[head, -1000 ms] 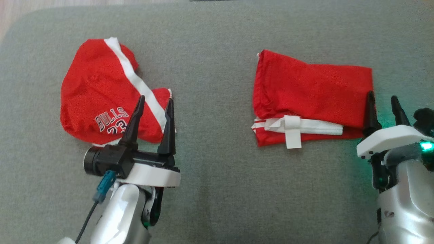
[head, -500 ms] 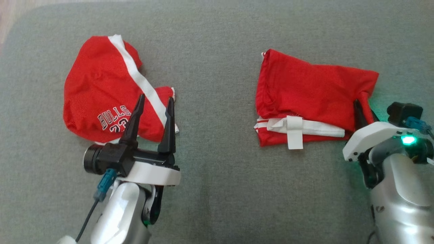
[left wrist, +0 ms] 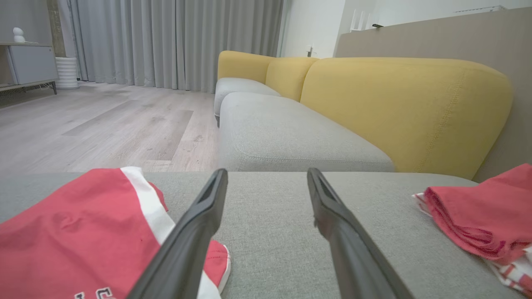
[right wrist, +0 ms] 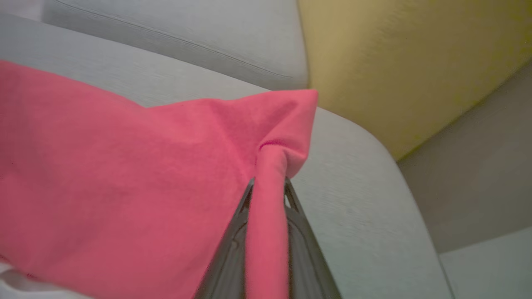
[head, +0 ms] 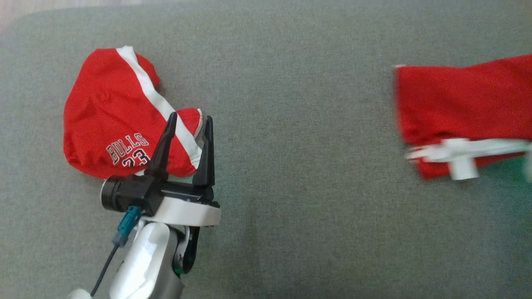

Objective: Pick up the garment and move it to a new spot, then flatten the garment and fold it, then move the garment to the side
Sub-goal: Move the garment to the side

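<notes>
My right claw [right wrist: 268, 185] pinches a corner of the folded red shorts [head: 457, 99] at the head view's right edge, evidently to slide them aside. My left claw [head: 189, 120] gapes empty, lower left.

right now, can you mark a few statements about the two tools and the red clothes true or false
1. The right tool is shut on a corner of the folded red garment. True.
2. The left tool grips the Bulls garment. False: its jaws stand open and grip nothing.
3. The two garments touch. False: bare grey cushion lies between them.
4. The Bulls garment has a white stripe. True.
5. The sofa back is blue. False: it is yellow.
</notes>
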Robot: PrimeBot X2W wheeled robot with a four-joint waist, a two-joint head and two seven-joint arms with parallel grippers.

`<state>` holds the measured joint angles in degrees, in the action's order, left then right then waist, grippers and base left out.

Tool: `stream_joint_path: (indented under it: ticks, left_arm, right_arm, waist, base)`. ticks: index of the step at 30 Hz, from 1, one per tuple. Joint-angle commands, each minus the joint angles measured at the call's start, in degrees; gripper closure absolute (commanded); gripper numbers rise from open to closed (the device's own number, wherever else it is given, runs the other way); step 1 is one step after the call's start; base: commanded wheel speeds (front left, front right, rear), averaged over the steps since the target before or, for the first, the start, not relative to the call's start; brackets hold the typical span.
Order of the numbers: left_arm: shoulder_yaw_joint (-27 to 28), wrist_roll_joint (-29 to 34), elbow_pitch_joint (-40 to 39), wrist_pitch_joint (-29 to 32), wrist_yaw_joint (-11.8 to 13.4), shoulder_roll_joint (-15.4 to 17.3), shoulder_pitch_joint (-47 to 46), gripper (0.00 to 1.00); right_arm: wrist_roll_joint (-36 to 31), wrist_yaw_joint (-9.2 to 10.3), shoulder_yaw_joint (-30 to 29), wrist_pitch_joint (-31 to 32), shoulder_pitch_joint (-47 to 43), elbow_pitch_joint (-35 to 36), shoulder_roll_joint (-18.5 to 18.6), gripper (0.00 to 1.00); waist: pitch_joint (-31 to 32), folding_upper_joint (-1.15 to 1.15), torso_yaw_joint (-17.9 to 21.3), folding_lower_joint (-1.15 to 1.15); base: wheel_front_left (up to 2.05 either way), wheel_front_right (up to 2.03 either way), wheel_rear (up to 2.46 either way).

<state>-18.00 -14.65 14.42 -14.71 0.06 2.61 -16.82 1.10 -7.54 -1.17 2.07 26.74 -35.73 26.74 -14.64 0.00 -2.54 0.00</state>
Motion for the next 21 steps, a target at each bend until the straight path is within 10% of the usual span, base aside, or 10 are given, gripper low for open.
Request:
stream_joint_path:
  ticks: [1,7,17,18,21]
  left_arm:
    - [1.94,-0.19,-1.9,-0.29,0.36,0.27,-2.29,0.0]
    - [3.02,0.28,-2.14,-0.29,-0.03,0.27,-3.74,0.0]
    - [3.77,0.6,-2.4,-0.29,-0.43,0.27,-4.55,0.0]
    - [3.74,0.6,-2.34,-0.29,-0.39,0.27,-4.51,0.0]
    - [3.57,0.52,-1.9,-0.29,-0.27,0.27,-4.15,0.0]
  right_arm:
    - [0.23,0.05,-0.29,-0.26,1.97,1.1,2.91,1.0]
    - [-2.14,0.05,-5.81,-3.32,5.05,-4.34,10.11,1.0]
    - [-8.1,0.05,-11.78,-6.02,8.55,-9.07,7.91,1.0]
    - [-8.58,0.05,-12.26,-6.13,8.72,-9.24,7.46,0.0]
    - [-9.95,0.05,-13.85,-6.69,8.97,-9.07,5.4,0.0]
  waist:
    - [-0.77,0.0,-0.19,0.0]
    - [-3.48,0.0,-1.14,0.0]
    - [-5.0,0.0,-1.6,0.0]
    - [-4.91,0.0,-1.57,0.0]
    - [-3.96,0.0,-1.3,0.0]
  base:
    - [0.0,0.0,0.0]
    - [0.0,0.0,0.0]
    - [0.0,0.0,0.0]
    - [0.0,0.0,0.0]
    - [0.0,0.0,0.0]
